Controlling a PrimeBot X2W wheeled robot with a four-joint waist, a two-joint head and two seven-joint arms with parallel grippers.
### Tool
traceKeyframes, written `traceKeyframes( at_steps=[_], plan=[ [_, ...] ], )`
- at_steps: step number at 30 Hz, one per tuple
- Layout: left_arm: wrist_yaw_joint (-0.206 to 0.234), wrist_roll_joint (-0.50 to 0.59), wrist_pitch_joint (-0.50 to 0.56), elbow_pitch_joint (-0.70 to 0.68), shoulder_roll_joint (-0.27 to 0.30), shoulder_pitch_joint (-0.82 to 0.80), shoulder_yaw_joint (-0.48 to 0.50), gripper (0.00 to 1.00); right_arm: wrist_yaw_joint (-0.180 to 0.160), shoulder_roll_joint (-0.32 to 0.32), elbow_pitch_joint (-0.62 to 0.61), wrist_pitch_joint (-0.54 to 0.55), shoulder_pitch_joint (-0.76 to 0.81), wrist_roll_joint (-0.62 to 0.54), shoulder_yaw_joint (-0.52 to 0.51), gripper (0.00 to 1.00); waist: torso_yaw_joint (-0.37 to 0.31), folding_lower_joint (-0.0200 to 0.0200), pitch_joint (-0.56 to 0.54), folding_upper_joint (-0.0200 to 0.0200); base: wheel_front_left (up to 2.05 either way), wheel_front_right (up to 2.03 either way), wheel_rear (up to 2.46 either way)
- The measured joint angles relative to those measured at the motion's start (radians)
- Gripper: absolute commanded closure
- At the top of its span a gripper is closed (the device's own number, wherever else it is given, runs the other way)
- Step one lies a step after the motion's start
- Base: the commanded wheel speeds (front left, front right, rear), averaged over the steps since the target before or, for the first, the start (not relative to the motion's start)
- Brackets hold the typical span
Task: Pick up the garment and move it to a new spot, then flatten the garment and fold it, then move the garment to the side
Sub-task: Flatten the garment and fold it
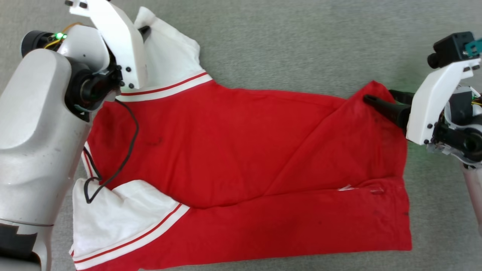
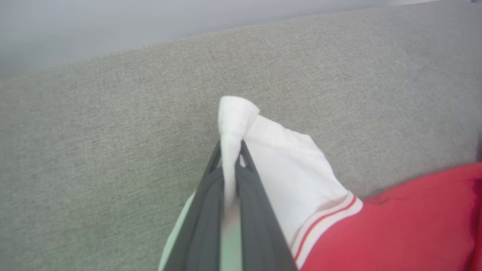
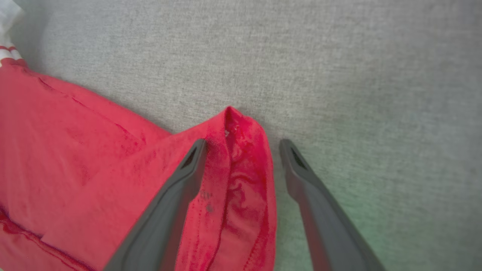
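The garment [image 1: 233, 150], a red shirt with white, red-striped sleeves, lies spread on the grey fabric surface [image 1: 301, 45], partly folded over itself. My left gripper [image 2: 229, 150] is shut on the tip of the far white sleeve [image 2: 286, 158], and a white fold pokes out above its fingertips. In the head view that sleeve [image 1: 165, 52] sits beside the left wrist. My right gripper [image 3: 243, 145] is open, its fingers straddling a raised red corner of the hem [image 3: 237, 158]. The same gripper [image 1: 380, 99] appears at the garment's far right corner in the head view.
A thin black cable [image 1: 124, 150] from my left arm [image 1: 41, 131] loops over the shirt's left side. The near white sleeve [image 1: 116, 218] lies at the lower left. Bare grey surface stretches beyond the garment at the top and right.
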Motion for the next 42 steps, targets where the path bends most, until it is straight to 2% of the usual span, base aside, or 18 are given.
traceKeyframes(
  at_steps=[4, 5, 7, 12, 18, 24, 29, 35, 38, 42],
  plan=[
    [-0.007, 0.000, -0.012, -0.014, -0.008, 0.000, -0.007, 1.00, 0.000, -0.001, 0.068, 0.083, -0.041, -0.003, 0.012, 0.00, 0.025, 0.0000, 0.018, 0.0000, 0.00, 0.00, 0.00],
    [-0.008, 0.000, -0.016, -0.017, -0.009, 0.000, -0.009, 1.00, 0.001, -0.001, 0.080, 0.101, -0.051, -0.005, 0.014, 0.54, 0.030, 0.0000, 0.020, 0.0000, 0.00, 0.00, 0.00],
    [-0.015, 0.000, -0.024, -0.018, -0.010, 0.004, -0.010, 1.00, 0.001, -0.001, 0.097, 0.130, -0.064, -0.004, 0.015, 1.00, 0.037, -0.0001, 0.022, 0.0000, 0.00, 0.00, 0.00],
    [-0.016, -0.013, -0.049, -0.018, -0.010, 0.029, -0.001, 1.00, 0.000, -0.004, 0.103, 0.151, -0.070, -0.009, 0.041, 1.00, 0.046, 0.0000, 0.008, 0.0000, 0.00, 0.00, 0.00],
    [-0.021, -0.038, -0.106, -0.029, 0.004, 0.085, 0.027, 1.00, 0.000, -0.036, 0.061, 0.063, -0.043, -0.042, 0.062, 1.00, 0.056, 0.0000, -0.040, 0.0000, 0.00, 0.00, 0.00],
    [-0.006, -0.068, -0.177, -0.100, 0.039, 0.203, 0.075, 1.00, 0.000, -0.069, -0.028, -0.028, 0.051, -0.078, 0.007, 1.00, 0.067, 0.0000, -0.117, 0.0000, 0.00, 0.00, 0.00],
    [0.035, -0.091, -0.237, -0.208, 0.076, 0.358, 0.120, 1.00, 0.000, -0.071, -0.106, -0.071, 0.188, -0.096, -0.063, 1.00, 0.079, -0.0001, -0.185, 0.0000, 0.00, 0.00, 0.00],
    [0.117, -0.129, -0.313, -0.335, 0.098, 0.622, 0.181, 1.00, 0.000, -0.029, -0.177, -0.137, 0.363, -0.124, -0.120, 1.00, 0.087, -0.0002, -0.255, 0.0000, 0.00, 0.00, 0.00],
    [0.155, -0.153, -0.342, -0.378, 0.088, 0.754, 0.198, 1.00, 0.001, 0.001, -0.185, -0.187, 0.436, -0.134, -0.146, 1.00, 0.089, -0.0003, -0.276, 0.0000, 0.00, 0.00, 0.00],
    [0.180, -0.185, -0.370, -0.384, 0.043, 0.895, 0.194, 1.00, 0.001, 0.030, -0.159, -0.261, 0.516, -0.155, -0.177, 1.00, 0.093, -0.0002, -0.296, 0.0000, 0.00, 0.00, 0.00]
  ],
)
